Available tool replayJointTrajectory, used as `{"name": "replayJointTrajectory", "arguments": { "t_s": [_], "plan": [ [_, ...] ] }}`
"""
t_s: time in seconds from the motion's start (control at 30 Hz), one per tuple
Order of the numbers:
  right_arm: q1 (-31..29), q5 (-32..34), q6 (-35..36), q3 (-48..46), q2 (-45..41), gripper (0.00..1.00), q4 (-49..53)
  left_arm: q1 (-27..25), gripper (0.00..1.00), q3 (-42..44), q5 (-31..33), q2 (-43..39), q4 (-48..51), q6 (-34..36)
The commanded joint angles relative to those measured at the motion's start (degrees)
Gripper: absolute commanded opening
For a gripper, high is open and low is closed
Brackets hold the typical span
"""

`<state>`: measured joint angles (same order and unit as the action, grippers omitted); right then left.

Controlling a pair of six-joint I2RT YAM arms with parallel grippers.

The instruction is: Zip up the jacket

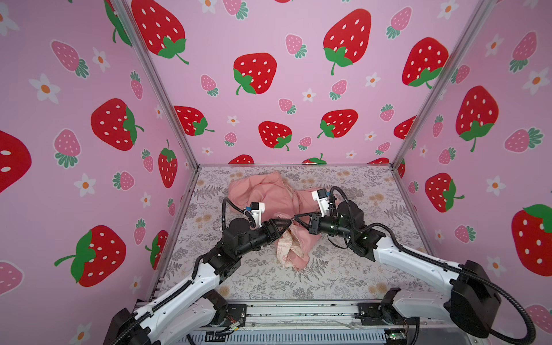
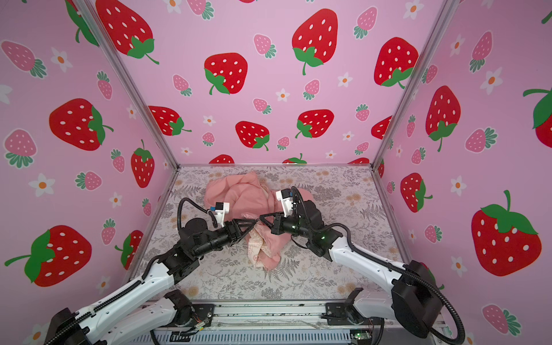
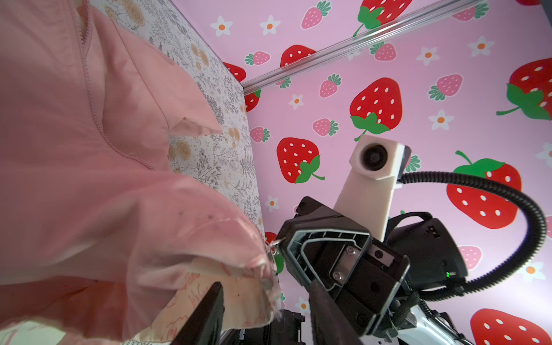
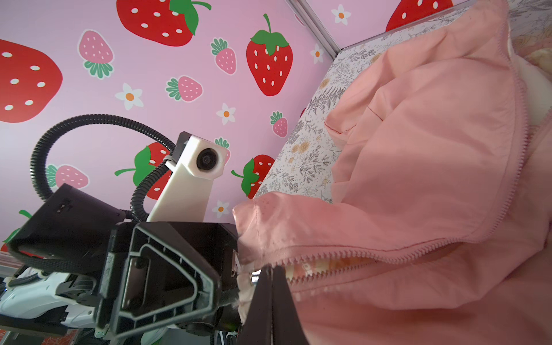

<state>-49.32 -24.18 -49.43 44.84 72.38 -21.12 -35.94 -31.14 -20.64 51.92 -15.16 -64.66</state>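
1. Found the jacket point(image 1: 268, 194) heaped in the middle of the table point(image 1: 358, 268), bulk bunched toward the far wall, near end raised where the two arms meet tip to tip.
2. Zip point(image 4: 388, 257) gaping open, printed lining showing in the gap.
3. Right jaws closed tight at the zip's bottom end, apparently pinching the small metal zip pull point(image 3: 273, 243).
4. Left jaws standing well apart, astride the hem corner point(image 3: 254, 298) but clamping nothing.
5. Risk: hem unanchored, so likely to drag the whole cloth along rather than run the slider.
6. Risk: thin pinch on the pull, liable to slip under a hard tug.
7. Risk: loose lining beside the teeth, apt to snag in the slider.
8. Counted: one jacket, one zip, one pull, two arms, two sets of jaws, one table.
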Motion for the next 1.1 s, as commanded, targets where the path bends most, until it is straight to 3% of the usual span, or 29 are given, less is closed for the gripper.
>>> {"name": "replayJointTrajectory", "arguments": {
  "t_s": [0.0, 0.27, 0.47, 0.83, 1.07],
  "plan": [
    [0.0, 0.5, 0.6, 2.2, 0.2, 0.00, -0.6, -0.6, 0.48, -2.0, -1.8, 1.6, -0.3, 2.3],
    [-0.1, 1.4, 0.7, 2.2, -0.1, 0.00, 0.0, -2.0, 0.31, -2.9, -2.2, 4.6, -1.8, 2.9],
    [-0.1, 3.1, 1.6, 1.9, -0.8, 0.00, 1.4, -2.0, 0.01, -2.7, -0.9, 2.5, 0.6, 3.6],
    [0.0, 12.5, 4.0, -2.0, -3.7, 0.00, 4.6, -1.8, 0.00, -1.7, 0.8, -0.6, 2.6, 4.5],
    [0.0, 13.3, 4.7, -1.8, -2.9, 0.00, 5.0, -1.7, 0.00, -1.4, 1.3, -1.7, 2.9, 4.6]
  ]
}}
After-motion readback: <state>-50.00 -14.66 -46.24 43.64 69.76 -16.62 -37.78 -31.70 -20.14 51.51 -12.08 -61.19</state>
